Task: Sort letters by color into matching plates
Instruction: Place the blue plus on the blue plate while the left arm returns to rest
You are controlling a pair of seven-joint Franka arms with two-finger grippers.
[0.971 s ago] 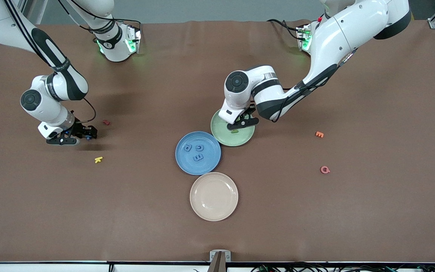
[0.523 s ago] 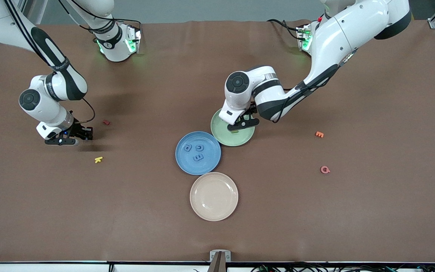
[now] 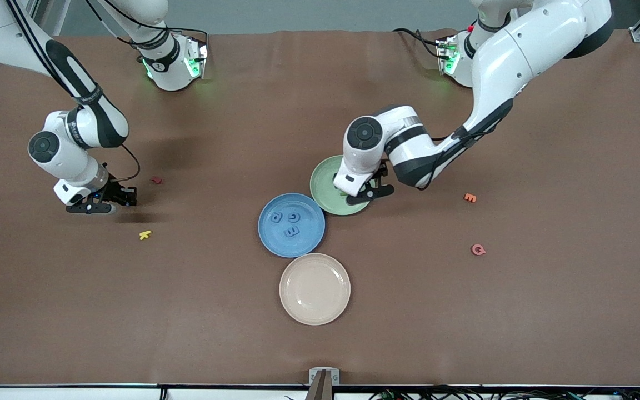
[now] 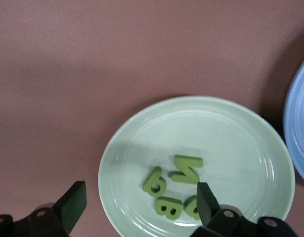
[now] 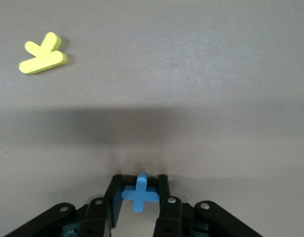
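The pale green plate (image 3: 323,186) (image 4: 226,138) holds several green letters (image 4: 186,169). My left gripper (image 3: 368,191) (image 4: 139,207) hangs just above this plate, open, with nothing between its fingers. Touching the green plate, nearer the front camera, the blue plate (image 3: 267,236) holds three blue letters (image 3: 291,231). Toward the right arm's end of the table, my right gripper (image 3: 123,197) (image 5: 139,183) is low over the brown table. It is shut on a blue plus sign (image 5: 140,193).
A beige plate (image 3: 314,289) lies nearer the front camera than the blue plate. A yellow letter (image 3: 145,235) (image 5: 43,54) and a dark red letter (image 3: 156,180) lie by the right gripper. Orange (image 3: 469,197) and pink (image 3: 478,250) letters lie toward the left arm's end.
The left gripper opened, let a green letter go into the green plate and shifted a little toward its own end. The right gripper closed on the blue plus sign.
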